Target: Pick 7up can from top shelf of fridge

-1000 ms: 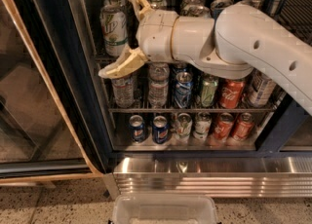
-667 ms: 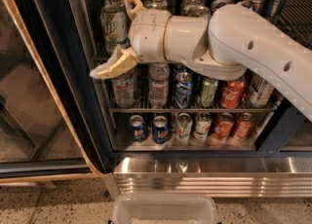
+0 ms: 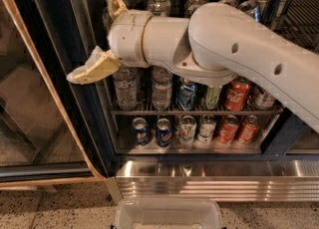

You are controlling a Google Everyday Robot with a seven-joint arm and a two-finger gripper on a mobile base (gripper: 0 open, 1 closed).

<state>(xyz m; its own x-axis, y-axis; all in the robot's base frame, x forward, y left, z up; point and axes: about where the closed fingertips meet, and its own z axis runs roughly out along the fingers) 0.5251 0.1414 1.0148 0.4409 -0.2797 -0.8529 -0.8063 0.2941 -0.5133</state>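
Swung left since a second ago, my pincer (image 3: pixel 88 35) gapes wide open by the fridge (image 3: pixel 199 180) door edge, the 7up can hidden behind my wrist (image 3: pixel 130 39) somewhere on the top shelf (image 3: pixel 302 20), so I'd ease right and straddle it squarely before closing.

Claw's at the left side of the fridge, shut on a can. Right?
Wrong on the grip. The camera view shows the claw open wide, with no can in it. The rest holds: it is at the left side of the fridge.
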